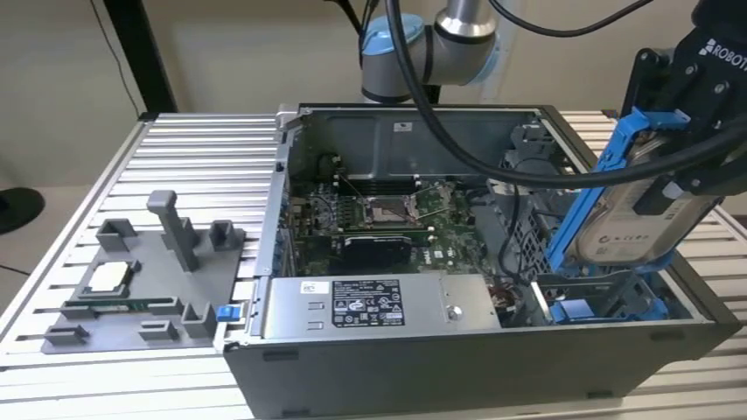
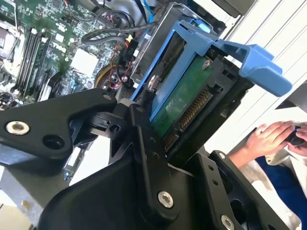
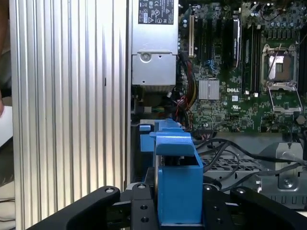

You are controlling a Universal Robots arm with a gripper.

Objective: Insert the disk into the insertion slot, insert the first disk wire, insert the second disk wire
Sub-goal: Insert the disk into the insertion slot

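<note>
My gripper [image 1: 674,162] is shut on the disk [image 1: 639,223], a silver-grey drive with a white label in a bright blue frame. The disk hangs tilted over the open computer case at the exterior view's right. Its lower end sits just above the insertion slot [image 1: 597,308], a grey metal bay with blue rails. In the second wrist view the disk [image 2: 184,103] shows its green board between my black fingers [image 2: 144,139]. The first wrist view has the blue frame [image 3: 177,175] above the slot [image 3: 147,132]. Black cables [image 3: 225,153] lie beside the bay; I cannot tell which are the disk wires.
A grey labelled power-supply box [image 1: 367,306] fills the case's front, with the motherboard [image 1: 386,219] behind it. A grey fixture tray [image 1: 129,280] lies on the ribbed table at the exterior view's left. A person's hands [image 2: 273,136] rest beyond the case.
</note>
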